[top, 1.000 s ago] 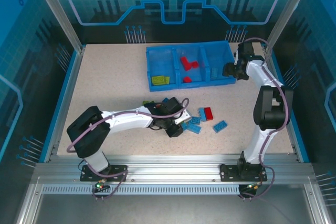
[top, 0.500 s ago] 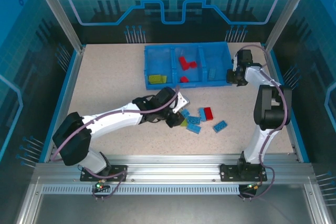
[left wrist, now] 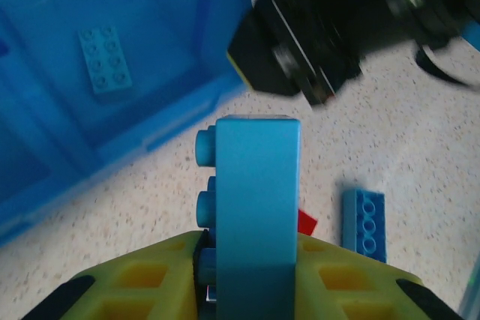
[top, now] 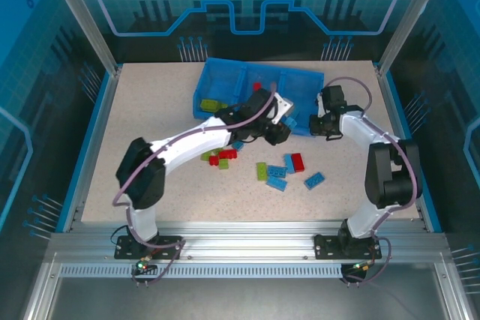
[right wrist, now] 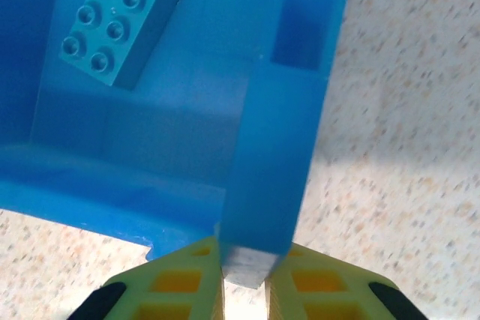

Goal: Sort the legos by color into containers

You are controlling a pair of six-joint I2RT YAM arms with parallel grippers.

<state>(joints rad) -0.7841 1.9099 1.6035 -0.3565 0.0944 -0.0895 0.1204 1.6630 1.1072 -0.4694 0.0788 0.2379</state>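
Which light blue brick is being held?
The blue brick clamped on edge in the left gripper; the others lie loose on the table or in the tray.

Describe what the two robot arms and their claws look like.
The left arm and right arm match: white rounded links, black joint housings, black base plates. A greyish-purple cable loops loosely along each. The left claw and right claw have yellow-green fingers with recessed darker yellow pockets and black corners.

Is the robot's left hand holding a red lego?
No, the left gripper is clamped on a light blue lego, seen standing on end in the left wrist view.
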